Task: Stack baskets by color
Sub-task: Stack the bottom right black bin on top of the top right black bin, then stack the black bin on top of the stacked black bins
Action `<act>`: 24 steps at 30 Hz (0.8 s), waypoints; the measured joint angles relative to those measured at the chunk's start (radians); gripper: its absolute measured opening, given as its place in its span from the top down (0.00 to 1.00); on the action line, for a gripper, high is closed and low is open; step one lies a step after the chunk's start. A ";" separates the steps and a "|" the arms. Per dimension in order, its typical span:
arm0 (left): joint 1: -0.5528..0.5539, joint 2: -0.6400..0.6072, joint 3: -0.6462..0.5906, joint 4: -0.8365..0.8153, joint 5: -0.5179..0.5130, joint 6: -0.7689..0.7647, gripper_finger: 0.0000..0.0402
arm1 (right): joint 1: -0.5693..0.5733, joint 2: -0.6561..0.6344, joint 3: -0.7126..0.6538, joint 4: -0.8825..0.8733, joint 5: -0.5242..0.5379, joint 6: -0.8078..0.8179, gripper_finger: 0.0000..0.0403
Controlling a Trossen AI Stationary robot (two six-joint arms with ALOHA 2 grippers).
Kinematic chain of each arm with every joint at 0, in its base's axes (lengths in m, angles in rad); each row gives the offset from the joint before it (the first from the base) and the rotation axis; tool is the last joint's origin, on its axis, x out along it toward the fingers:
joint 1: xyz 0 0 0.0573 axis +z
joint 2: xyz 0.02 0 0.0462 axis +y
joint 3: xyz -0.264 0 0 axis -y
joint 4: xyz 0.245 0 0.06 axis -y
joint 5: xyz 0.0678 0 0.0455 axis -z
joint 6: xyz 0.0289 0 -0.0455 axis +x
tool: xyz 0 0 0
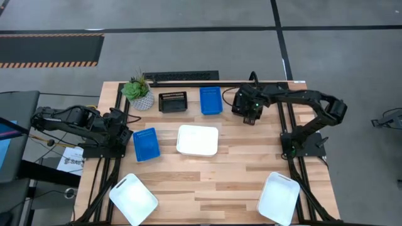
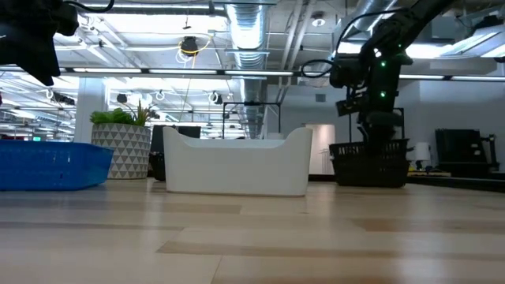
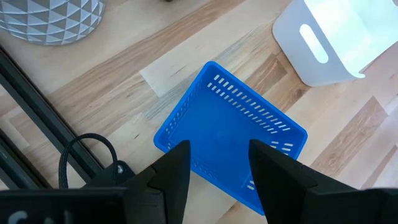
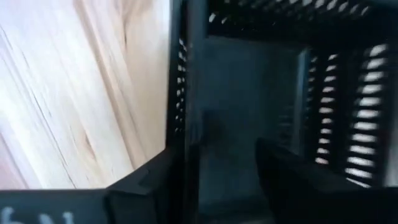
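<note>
Black slats of a basket [image 4: 249,93] fill the space between the right fingers [image 4: 217,168], apparently spread and released. Left fingers [image 3: 217,174] hover open above a blue basket [image 3: 230,134]. White and blue baskets lie unstacked.

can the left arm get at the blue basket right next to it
Probably yes. The left gripper hangs open right over the near blue basket, which sits alone on bare wood with nothing inside it. The white basket beside it stands apart.
</note>
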 joint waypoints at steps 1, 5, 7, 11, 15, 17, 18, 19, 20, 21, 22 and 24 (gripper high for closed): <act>0.000 0.000 0.000 0.000 0.000 0.000 0.63 | 0.000 0.000 0.015 -0.010 0.000 0.001 0.44; 0.000 0.000 0.000 0.000 0.000 0.000 0.63 | -0.001 0.000 0.089 -0.045 0.000 0.005 0.42; 0.000 0.000 0.000 0.000 0.000 0.000 0.63 | -0.001 -0.001 0.128 -0.066 0.000 0.009 0.42; 0.000 0.000 0.000 0.000 0.000 0.000 0.63 | 0.003 -0.001 0.218 -0.168 0.000 0.081 0.42; 0.000 0.000 0.000 0.000 0.000 0.000 0.63 | 0.040 -0.005 0.273 -0.293 -0.023 0.234 0.43; 0.000 0.000 0.000 0.000 0.000 0.000 0.63 | 0.082 -0.005 0.260 -0.306 -0.067 0.296 0.44; 0.000 0.000 0.000 0.000 0.000 0.000 0.63 | 0.108 -0.005 0.245 -0.295 -0.093 0.317 0.44; 0.000 0.000 0.000 0.000 0.000 0.000 0.63 | 0.137 -0.005 0.226 -0.271 -0.114 0.334 0.45; 0.000 0.000 0.000 0.000 0.000 0.000 0.63 | 0.168 -0.003 0.209 -0.240 -0.124 0.348 0.45; 0.000 0.000 0.000 0.000 0.000 0.000 0.63 | 0.202 -0.002 0.195 -0.203 -0.125 0.366 0.45; 0.000 0.000 0.000 0.000 0.000 0.000 0.63 | 0.235 -0.001 0.181 -0.157 -0.125 0.387 0.45; 0.000 0.000 0.000 0.000 0.000 0.000 0.63 | 0.301 -0.001 0.161 -0.062 -0.125 0.443 0.45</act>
